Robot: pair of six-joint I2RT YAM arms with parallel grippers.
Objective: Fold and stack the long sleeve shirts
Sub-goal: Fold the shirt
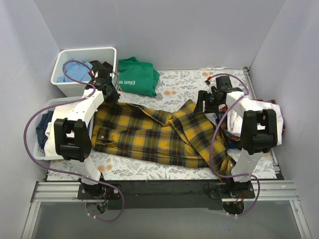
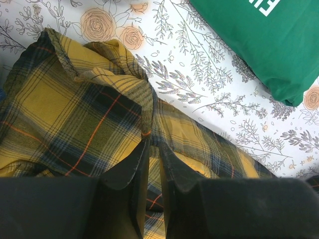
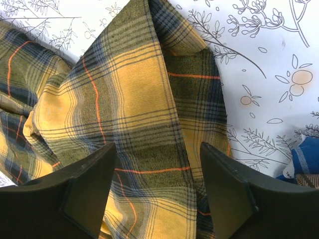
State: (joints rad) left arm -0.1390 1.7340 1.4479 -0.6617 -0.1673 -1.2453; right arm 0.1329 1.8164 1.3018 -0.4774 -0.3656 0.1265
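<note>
The left hand (image 2: 153,150) is clenched on the plaid shirt (image 1: 144,134), its two fingers nearly together with a ridge of cloth nipped between them at the shirt's far left corner, by the collar end. That hold looks meant to pin the corner, so the body stays flat while the other side is worked.

The right hand (image 3: 158,149) is released, its fingers standing wide on either side of a sleeve that lies bunched over the shirt's right half. It has nothing in it yet; I take it to be lined up to take the sleeve.

The plaid shirt lies spread across the middle of the bench (image 1: 179,82), front up as far as I can tell, not yet folded. The green tee (image 1: 139,74) sits folded beyond it, near the left hand but apart from the shirt. What looks like the white shirt (image 1: 275,110) lies heaped at the right edge, behind the right arm.
</note>
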